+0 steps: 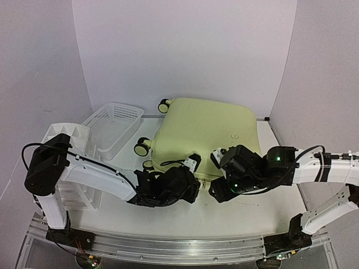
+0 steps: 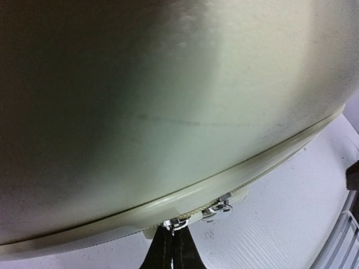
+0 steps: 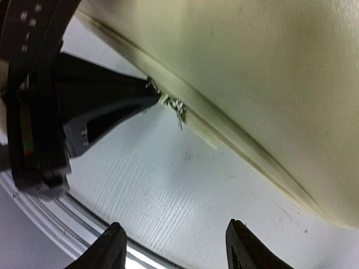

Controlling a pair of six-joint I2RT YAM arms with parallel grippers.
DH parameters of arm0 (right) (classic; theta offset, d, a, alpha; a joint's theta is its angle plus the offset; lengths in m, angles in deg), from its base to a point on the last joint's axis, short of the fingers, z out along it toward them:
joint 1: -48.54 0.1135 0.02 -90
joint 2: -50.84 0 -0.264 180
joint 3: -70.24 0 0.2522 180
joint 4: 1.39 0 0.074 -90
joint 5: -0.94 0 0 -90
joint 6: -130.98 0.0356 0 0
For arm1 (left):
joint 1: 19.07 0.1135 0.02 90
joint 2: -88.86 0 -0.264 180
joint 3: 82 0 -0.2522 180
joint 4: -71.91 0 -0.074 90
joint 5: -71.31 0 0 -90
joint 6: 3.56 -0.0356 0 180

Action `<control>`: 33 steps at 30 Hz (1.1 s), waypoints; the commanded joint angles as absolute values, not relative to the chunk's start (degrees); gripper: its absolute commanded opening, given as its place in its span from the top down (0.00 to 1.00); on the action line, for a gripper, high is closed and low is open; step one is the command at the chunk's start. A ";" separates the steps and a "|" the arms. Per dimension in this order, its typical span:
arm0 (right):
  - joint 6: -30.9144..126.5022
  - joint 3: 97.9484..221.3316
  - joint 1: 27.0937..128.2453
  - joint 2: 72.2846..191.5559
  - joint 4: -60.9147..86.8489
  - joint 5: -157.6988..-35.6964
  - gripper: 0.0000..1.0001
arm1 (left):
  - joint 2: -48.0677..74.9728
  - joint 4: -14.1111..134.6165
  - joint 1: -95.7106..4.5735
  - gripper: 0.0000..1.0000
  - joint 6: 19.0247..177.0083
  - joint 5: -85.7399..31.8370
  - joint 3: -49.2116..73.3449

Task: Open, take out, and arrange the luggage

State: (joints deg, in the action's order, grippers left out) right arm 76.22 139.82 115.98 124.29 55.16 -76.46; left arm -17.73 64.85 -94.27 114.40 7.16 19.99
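The luggage (image 1: pixel 205 131) is a pale yellow hard-shell suitcase lying flat and closed, with its wheels (image 1: pixel 141 147) to the left. My left gripper (image 2: pixel 173 234) is at its near edge, shut on a metal zipper pull (image 2: pixel 175 225). A second zipper pull (image 2: pixel 221 209) hangs free just to the right of it. In the right wrist view the left gripper's fingers (image 3: pixel 120 101) meet at the zipper line, with the free pull (image 3: pixel 178 107) beside them. My right gripper (image 3: pixel 176 246) is open and empty above the table, a little short of the suitcase's near edge (image 3: pixel 247 151).
A white mesh basket (image 1: pixel 112 126) stands at the back left next to the suitcase wheels. A white plastic organiser (image 1: pixel 70 168) sits behind the left arm. The metal rail (image 1: pixel 168 244) runs along the table's near edge.
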 commanded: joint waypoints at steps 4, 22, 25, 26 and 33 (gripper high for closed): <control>80.46 136.58 116.55 128.24 34.49 -69.77 0.48 | -13.34 64.75 -93.04 1.00 116.41 8.43 22.24; 86.50 132.68 117.19 135.04 26.53 -57.42 0.69 | -13.75 64.80 -92.02 1.00 116.75 4.93 22.43; 85.27 132.85 117.19 136.54 24.25 -56.12 0.68 | -13.96 64.75 -92.04 1.00 116.83 4.46 22.20; 85.03 132.99 117.21 136.94 23.79 -55.70 0.68 | -13.97 64.76 -92.02 1.00 116.91 4.31 22.15; 86.28 133.87 117.24 139.28 23.67 -52.36 0.78 | -13.41 64.82 -91.91 1.00 117.52 4.77 23.08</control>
State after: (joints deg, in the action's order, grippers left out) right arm 85.05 132.36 118.23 137.16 25.58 -56.02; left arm -15.87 65.26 -92.78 116.50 4.49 22.09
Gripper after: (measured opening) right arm 0.241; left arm 0.021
